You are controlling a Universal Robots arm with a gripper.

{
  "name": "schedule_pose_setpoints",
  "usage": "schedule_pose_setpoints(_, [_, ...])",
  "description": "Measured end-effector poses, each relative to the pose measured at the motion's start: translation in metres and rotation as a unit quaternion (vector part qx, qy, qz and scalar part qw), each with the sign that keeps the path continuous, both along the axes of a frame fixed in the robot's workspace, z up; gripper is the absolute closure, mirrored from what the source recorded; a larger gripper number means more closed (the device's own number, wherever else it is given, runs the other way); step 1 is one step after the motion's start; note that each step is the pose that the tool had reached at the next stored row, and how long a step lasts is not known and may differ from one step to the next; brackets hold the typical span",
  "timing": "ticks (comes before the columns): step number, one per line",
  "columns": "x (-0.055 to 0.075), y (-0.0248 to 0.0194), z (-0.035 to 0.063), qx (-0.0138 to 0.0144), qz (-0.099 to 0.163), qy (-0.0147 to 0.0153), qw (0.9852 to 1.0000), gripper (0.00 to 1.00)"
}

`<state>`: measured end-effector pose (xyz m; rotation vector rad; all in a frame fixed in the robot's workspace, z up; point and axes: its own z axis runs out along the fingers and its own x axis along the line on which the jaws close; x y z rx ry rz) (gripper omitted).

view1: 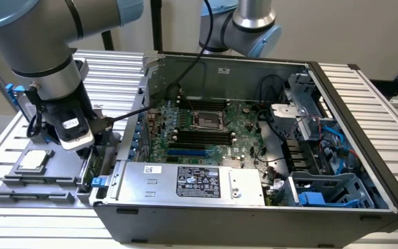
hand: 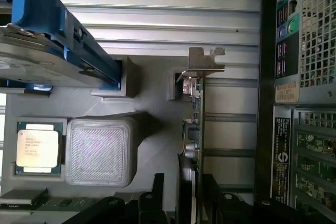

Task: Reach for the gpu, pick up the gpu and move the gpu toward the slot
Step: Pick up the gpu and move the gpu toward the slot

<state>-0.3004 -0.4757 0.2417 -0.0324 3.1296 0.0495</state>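
Dark fingers of my gripper sit closest to the lens. They are spread apart with the gpu between them and a gap showing on one side, so I read the grip as not yet closed. That card stands on edge in the grey fixture, its silver bracket at the far end. In the exterior view the fixture lies at nine o'clock from the computer case, with a square chip resting on it.
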Motion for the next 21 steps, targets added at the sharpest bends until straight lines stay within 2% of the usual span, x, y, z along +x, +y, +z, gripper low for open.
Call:
schedule_pose_setpoints(6, [0.002, 0.0, -0.0029, -0.0001, 0.0, 0.0023, 1.0, 0.58])
schedule_pose_setpoints(12, [0.0022, 0.0, -0.003, 0.0, 0.0, 0.0027, 1.0, 0.58])
schedule_pose_setpoints(14, [0.0022, 0.0, -0.003, 0.0, 0.0, 0.0028, 1.0, 0.6])
schedule_pose_setpoints(15, [0.0022, 0.0, -0.003, 0.0, 0.0, 0.0028, 1.0, 0.67])
schedule_pose_setpoints(18, [0.0022, 0.0, -0.003, 0.0, 0.0, 0.0028, 1.0, 0.67])
schedule_pose_setpoints(20, [0.0022, 0.0, -0.003, 0.0, 0.0, 0.0028, 1.0, 0.74])
schedule_pose_setpoints(21, [0.0022, 0.0, -0.003, 0.0, 0.0, 0.0029, 1.0, 0.74])
